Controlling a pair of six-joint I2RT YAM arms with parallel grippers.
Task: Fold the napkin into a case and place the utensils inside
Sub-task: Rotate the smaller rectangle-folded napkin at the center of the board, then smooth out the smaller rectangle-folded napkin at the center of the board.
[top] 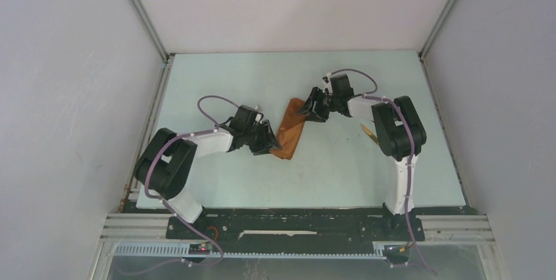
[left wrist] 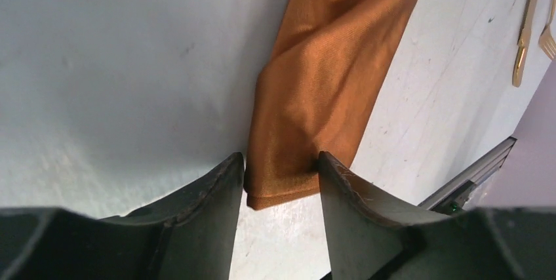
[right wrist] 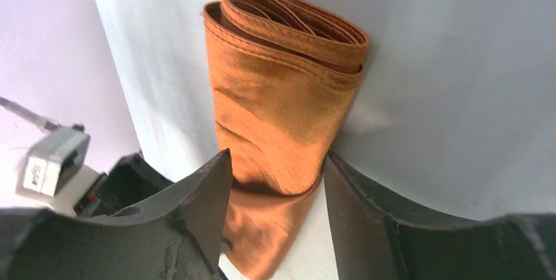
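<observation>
— Napkin (top: 290,129) first: where is it, and what shape?
— It lies flat on the pale table (top: 341,168), between the two arms. It is folded to a narrow rust-orange strip that runs slantwise away from the arm bases.
— Start nearest the bases.
— At the strip's near end sits the left gripper (left wrist: 280,174). Its jaws stand partly apart at the cloth, one finger at a long edge, the other over the cloth, short of the opposite edge. Whether they squeeze it or merely touch it, I cannot tell.
— And the utensils?
— The two thin golden utensils (left wrist: 526,34) lie on the table off to the right, well apart from the cloth. From above, the right arm partly hides them.
— Farther on?
— At the far end is the right gripper (right wrist: 275,165), jaws likewise partly apart with cloth between them. Again I cannot tell whether it grips. Its camera shows several hemmed layers stacked at one end.
— How will the cloth handle?
— Probably light, limp and a little slick, judging by its sheen, so the layers could slide or spring open. I would pinch a hemmed edge of the top layer only, with the opposite end held down, to open a pocket.
</observation>
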